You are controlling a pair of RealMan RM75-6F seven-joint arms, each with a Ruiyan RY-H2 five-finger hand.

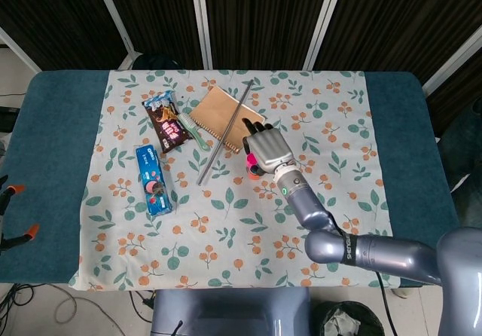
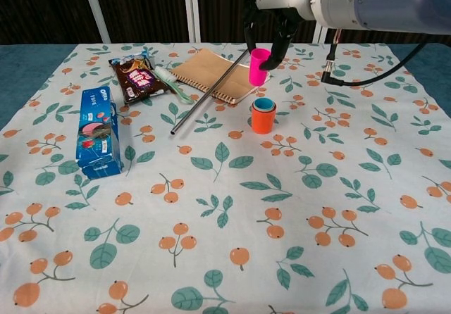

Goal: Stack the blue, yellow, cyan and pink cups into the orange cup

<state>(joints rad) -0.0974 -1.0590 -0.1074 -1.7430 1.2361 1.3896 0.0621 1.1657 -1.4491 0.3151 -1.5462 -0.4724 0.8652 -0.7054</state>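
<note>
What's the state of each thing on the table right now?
Right hand: fingers hold the pink plastic cup, raised.
Pink plastic cup: upright in the air, above and behind the stack, not yet in.
Orange plastic cup: upright on the floral tablecloth, cyan rim showing inside.
Brown spiral notebook: closed, flat.
Grey metal rod: lying across the notebook.
Blue cookie box: lying closed.

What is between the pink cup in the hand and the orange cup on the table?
In the chest view nothing lies between: the pink cup, held by the right hand, hangs above the orange cup with the notebook's right edge and tablecloth behind.
</note>
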